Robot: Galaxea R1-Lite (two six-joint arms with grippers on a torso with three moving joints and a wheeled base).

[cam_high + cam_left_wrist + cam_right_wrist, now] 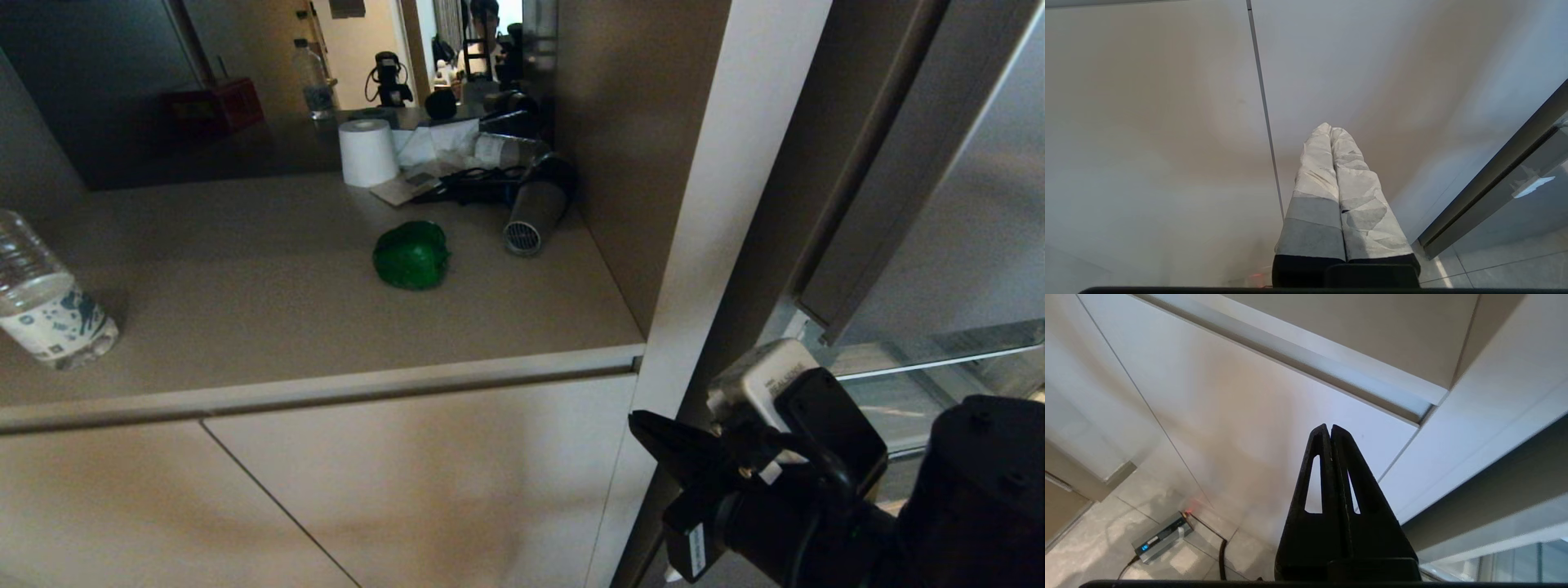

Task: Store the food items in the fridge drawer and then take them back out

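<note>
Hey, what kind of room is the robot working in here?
Most likely a home kitchen: a beige counter over flat cabinet doors, with a green bell pepper, a water bottle and a paper roll on it, beside tall silver-blue fridge-like door panels.

I'm looking at a home kitchen, lived-in and a bit cluttered. A beige counter (245, 302) runs over flat handleless cabinet doors (424, 482), and a tall fridge (939, 204) with matte metallic doors stands just past the counter's right edge. At the counter's back right corner sit a paper roll (369, 152), a hair dryer (535, 208) and loose papers; a water bottle (45, 298) stands at its left edge. My wrist views show pale floor tiles (1098, 547).
</note>
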